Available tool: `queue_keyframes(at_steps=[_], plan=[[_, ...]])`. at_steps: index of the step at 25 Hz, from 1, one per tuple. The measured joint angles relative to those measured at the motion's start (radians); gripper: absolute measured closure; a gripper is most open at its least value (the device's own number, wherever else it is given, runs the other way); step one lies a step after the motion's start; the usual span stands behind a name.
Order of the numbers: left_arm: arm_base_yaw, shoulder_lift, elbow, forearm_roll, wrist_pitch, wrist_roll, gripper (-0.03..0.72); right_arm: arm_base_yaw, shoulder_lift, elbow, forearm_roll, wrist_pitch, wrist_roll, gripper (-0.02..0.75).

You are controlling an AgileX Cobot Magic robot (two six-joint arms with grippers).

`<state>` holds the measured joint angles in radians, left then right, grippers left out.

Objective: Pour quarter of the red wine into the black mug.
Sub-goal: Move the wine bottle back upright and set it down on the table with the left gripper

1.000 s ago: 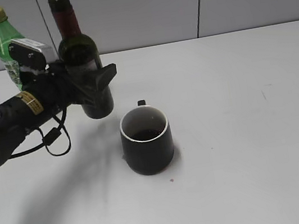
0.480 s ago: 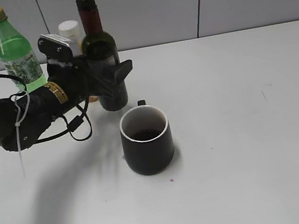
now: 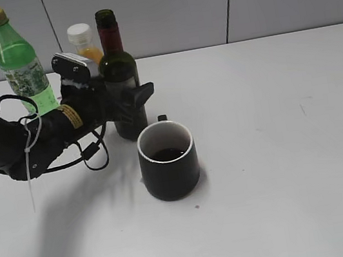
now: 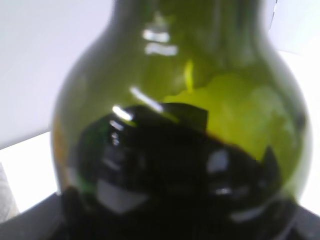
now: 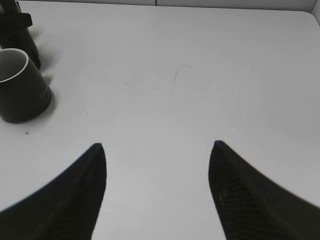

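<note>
My left gripper (image 3: 129, 102) clamps the dark-glass red wine bottle (image 3: 120, 78), upright just behind-left of the squat black mug (image 3: 168, 159), which holds some wine. I'd seat the base flat before letting go. Right gripper (image 5: 157, 175) spread, empty, well apart.

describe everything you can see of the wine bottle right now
The wine bottle is small, of dark green glass, with a dark red foil on its neck and an open mouth, no cap visible. It stands upright at the back left of the white table, its base at or just above the surface, behind the black mug and apart from it. The left gripper is shut around its body. The left wrist view shows dark wine filling the lower part, with clear green glass above.
</note>
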<state>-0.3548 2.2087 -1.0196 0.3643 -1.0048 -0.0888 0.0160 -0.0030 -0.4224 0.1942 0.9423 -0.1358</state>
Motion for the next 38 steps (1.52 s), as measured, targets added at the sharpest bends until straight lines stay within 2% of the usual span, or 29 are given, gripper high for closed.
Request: queue_keyframes(at_steps=[23,29,38], plan=[[0.0,0.007,-0.001,-0.005,0.01,-0.013,0.148,0.0,0.0,0.0,0.0,0.0,0.0,0.244],[0.0,-0.004,-0.01,-0.013,-0.068,-0.043,0.078,0.0,0.0,0.0,0.0,0.0,0.0,0.244],[0.0,-0.073,-0.01,-0.011,-0.039,-0.047,0.069,0.0,0.0,0.0,0.0,0.0,0.0,0.244]])
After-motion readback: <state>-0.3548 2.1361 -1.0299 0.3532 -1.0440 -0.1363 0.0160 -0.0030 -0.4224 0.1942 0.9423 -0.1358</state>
